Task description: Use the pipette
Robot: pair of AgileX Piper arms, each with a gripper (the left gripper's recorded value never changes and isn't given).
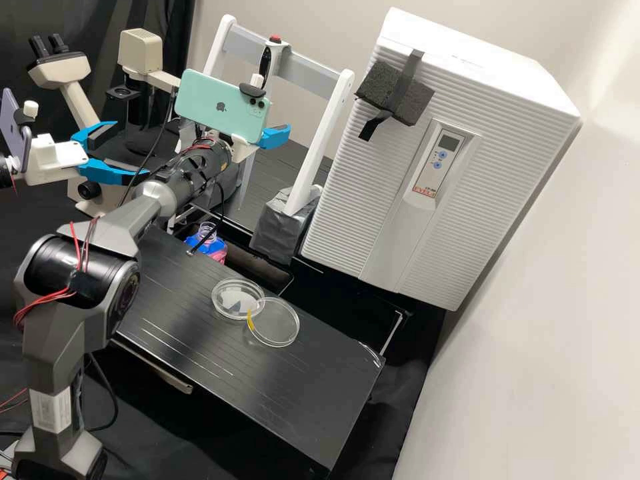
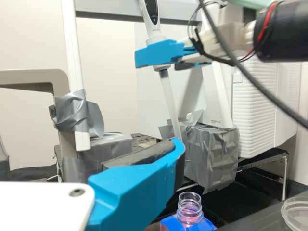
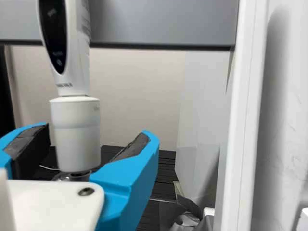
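The white pipette [image 1: 265, 63] with a dark face and a red button hangs upright on the white stand [image 1: 323, 127]. My right gripper [image 1: 268, 137] is raised at the stand. In the right wrist view its blue fingers [image 3: 134, 163] stand open on either side of the pipette [image 3: 72, 130] barrel, with a small gap on one side. The left wrist view sees that gripper [image 2: 161, 52] around the pipette [image 2: 153, 19] from farther off. My left gripper [image 1: 107, 152] hangs open and empty at the far left; one of its fingers [image 2: 139, 187] shows above the bottle.
An open bottle of pink liquid [image 1: 212, 243] [image 2: 190, 211] stands by the black platform [image 1: 267, 393]. Two clear petri dishes [image 1: 237, 298] [image 1: 275, 322] lie on it, one with a small yellow mark [image 1: 250, 321]. A white ribbed machine [image 1: 460, 167] fills the right, a microscope [image 1: 67, 73] the back left.
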